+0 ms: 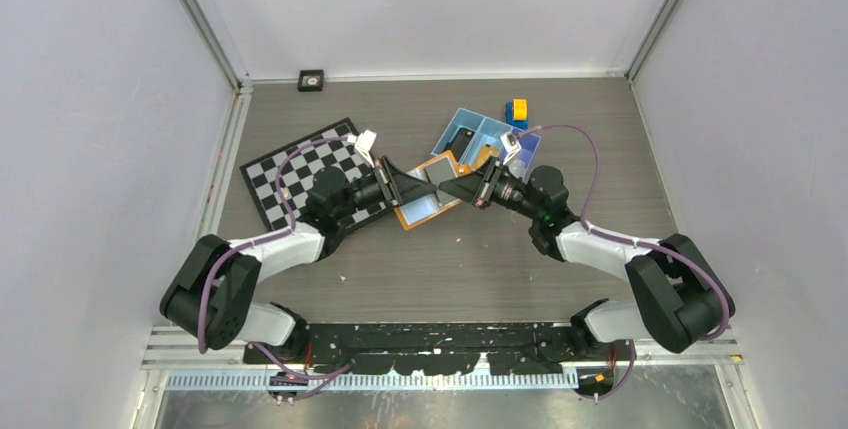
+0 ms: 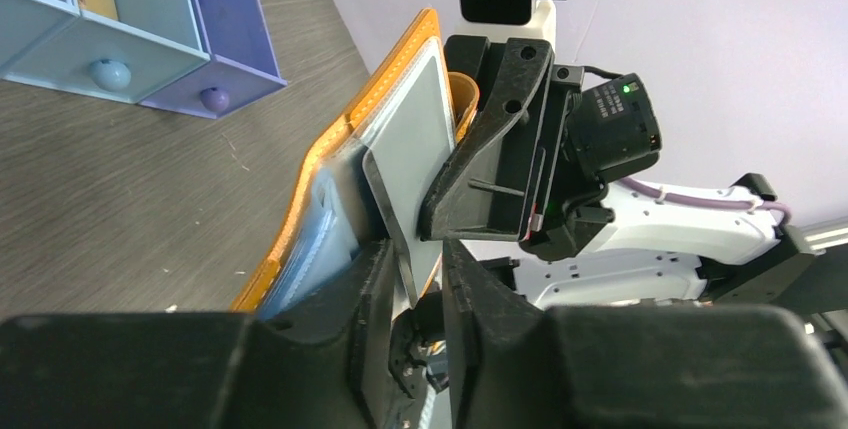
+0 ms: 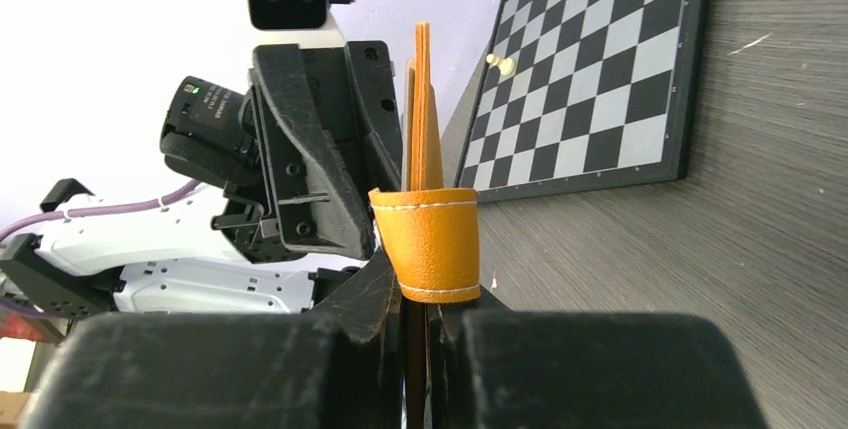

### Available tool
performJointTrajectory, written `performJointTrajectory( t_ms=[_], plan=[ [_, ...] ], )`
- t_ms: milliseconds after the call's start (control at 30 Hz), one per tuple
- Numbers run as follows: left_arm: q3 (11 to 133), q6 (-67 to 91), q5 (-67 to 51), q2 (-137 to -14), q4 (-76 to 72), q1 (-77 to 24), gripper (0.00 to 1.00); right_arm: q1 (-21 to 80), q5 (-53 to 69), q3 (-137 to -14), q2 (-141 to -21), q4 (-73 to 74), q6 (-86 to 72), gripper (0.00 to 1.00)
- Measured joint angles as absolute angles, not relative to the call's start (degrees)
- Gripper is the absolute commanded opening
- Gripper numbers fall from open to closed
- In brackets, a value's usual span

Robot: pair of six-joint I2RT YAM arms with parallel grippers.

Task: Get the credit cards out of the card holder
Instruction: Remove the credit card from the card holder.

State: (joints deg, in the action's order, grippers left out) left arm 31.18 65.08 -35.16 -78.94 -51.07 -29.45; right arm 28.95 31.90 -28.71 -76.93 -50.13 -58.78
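My left gripper is closing on a card at lower centre; my right gripper clamps the holder. I'd pull straight out, never twisting, holder steady.

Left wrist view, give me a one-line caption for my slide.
Left gripper closing on a grey card in the open orange card holder; right gripper clamps the opposite side.

Pale lilac walls enclose a grey wood-grain table.
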Motion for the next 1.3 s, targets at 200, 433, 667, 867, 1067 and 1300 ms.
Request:
performJointTrajectory(
  t_ms=[200, 433, 667, 867, 1067, 1300],
  plan=[
    [29.34, 67.20, -34.94, -78.96, -55.64, -28.82, 0.15, 29.12, 33.80, -29.52, -79.77, -55.35, -60.38, 0.01],
    [29.17, 67.09, -34.98, -78.39, -56.51, -28.12, 0.00, 29.41, 34.46, -29.91, -81.25, -58.98, -61.60, 0.29],
    [29.28, 65.39, -34.76, -75.75, -52.21, -28.16, 0.00, 29.19, 33.50, -27.99, -76.12, -54.63, -60.84, 0.32],
    [29.71, 65.01, -34.79, -75.77, -49.71, -28.27, 0.00, 25.85, 33.10, -25.69, -75.50, -56.93, -63.77, 0.17],
    [30.24, 65.06, -34.85, -76.36, -49.41, -28.27, 0.00, 24.23, 33.30, -25.19, -76.25, -59.86, -66.67, 0.00],
    [30.68, 65.17, -35.66, -76.82, -49.45, -28.36, 0.00, 23.20, 33.56, -23.88, -76.23, -61.23, -68.42, 0.00]
  ],
)
